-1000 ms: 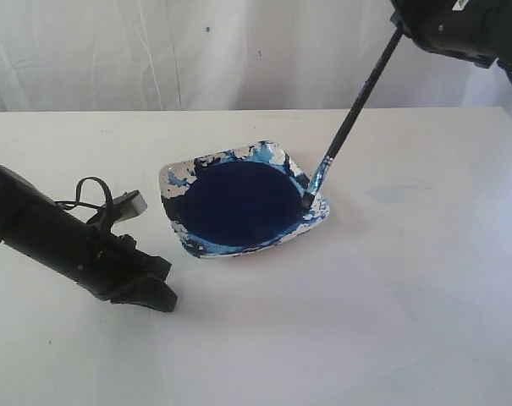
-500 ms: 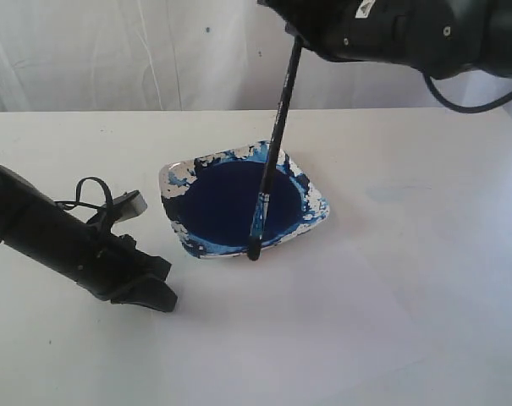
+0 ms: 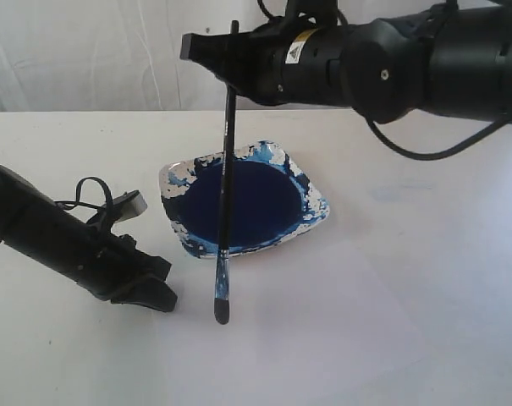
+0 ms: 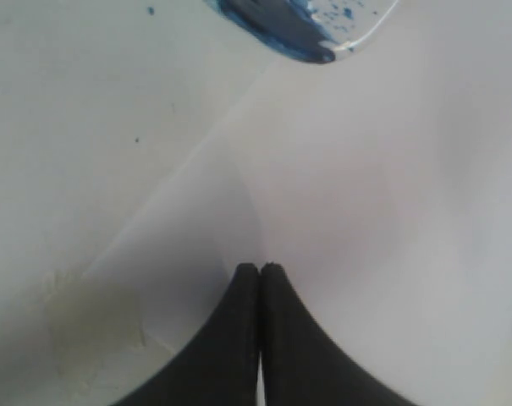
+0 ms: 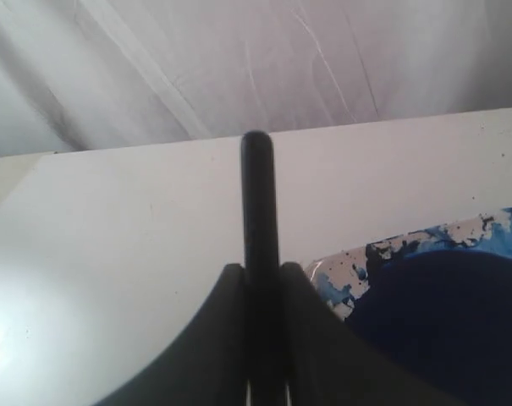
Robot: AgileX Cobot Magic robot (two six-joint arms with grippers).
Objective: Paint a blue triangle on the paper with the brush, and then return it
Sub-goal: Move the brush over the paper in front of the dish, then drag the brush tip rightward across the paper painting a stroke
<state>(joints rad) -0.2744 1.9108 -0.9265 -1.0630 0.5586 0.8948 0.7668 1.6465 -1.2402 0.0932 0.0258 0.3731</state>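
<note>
My right gripper [image 3: 230, 61] is shut on the upper end of the brush [image 3: 227, 169], a thin black handle hanging almost upright. Its blue-stained tip [image 3: 222, 313] is low over the near left part of the paper [image 3: 306, 338], in front of the dish [image 3: 316, 210]; I cannot tell if it touches. No blue triangle shows on the paper. In the right wrist view the brush handle [image 5: 257, 194] sticks out between the clamped fingers [image 5: 226, 330]. My left gripper [image 3: 161, 296] lies shut and empty at the paper's left edge, fingertips [image 4: 245, 275] together over the paper [image 4: 349, 186].
The dish holds a dark blue pool of paint [image 3: 239, 203] and has a paint-smeared rim [image 5: 425, 249]; its corner [image 4: 281, 21] shows beyond my left gripper. A white curtain [image 3: 112, 51] hangs behind the table. A faint bluish stain [image 3: 391, 193] marks the table right of the dish.
My right arm has swung left across the dish, carrying the brush from the dish's right rim, over the paint, down to the paper in front of it. The left arm has not moved.
</note>
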